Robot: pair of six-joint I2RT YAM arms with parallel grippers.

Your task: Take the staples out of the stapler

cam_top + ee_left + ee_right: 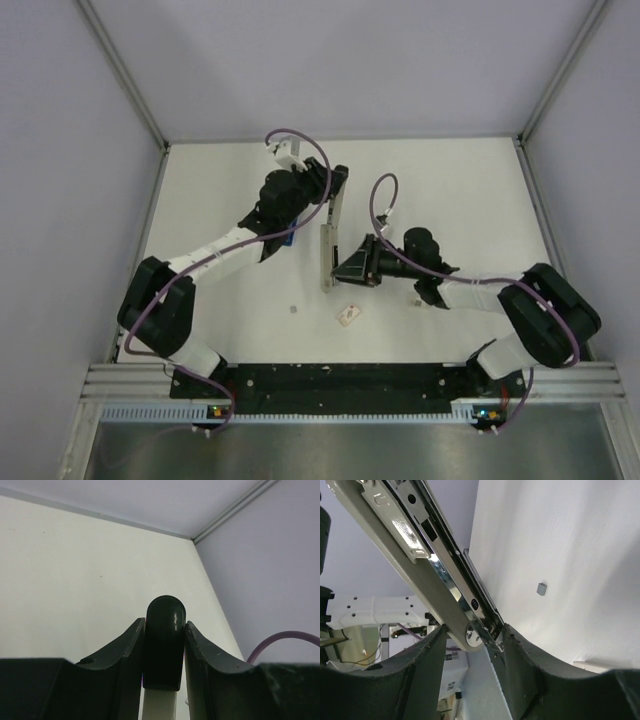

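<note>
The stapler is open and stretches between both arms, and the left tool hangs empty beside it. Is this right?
Not quite. The left tool is not empty: its jaws are closed on the dark rounded end of the stapler, as the left wrist view shows. The rest holds: the stapler is open and stretches between both arms.

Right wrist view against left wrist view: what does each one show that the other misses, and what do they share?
Only the right wrist: the stapler's opened metal rail, one end of it between the fingers of the right gripper, and a tiny grey speck, likely the staples, lying on the table. Only the left wrist: the stapler's dark rounded end clamped in the left gripper. Both: the same stapler and the white table.
</note>
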